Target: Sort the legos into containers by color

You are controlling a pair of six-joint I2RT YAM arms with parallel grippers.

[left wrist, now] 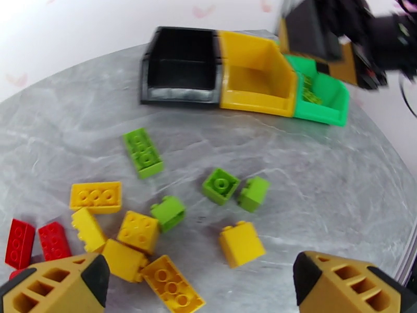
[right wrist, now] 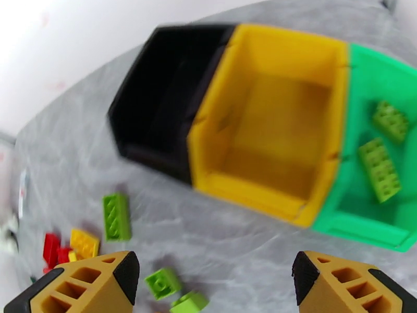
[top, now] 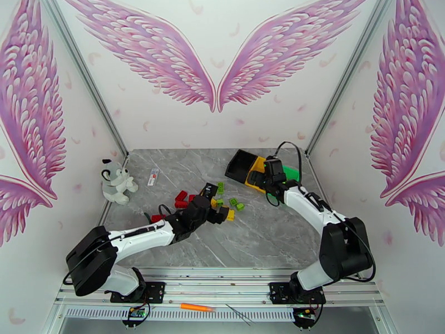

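Note:
Loose legos lie mid-table: light green ones, yellow ones and red ones. My left gripper hangs open just above this pile, nothing between its fingers. The containers stand in a row at the back right: black, yellow and green. Two light green bricks lie in the green bin. My right gripper hovers open over the front of the yellow bin, holding nothing.
A grey-white plush dog sits at the table's left edge, with a small white-and-orange tube beside it. An orange tool lies on the front rail. Side walls stand close to the table on both sides.

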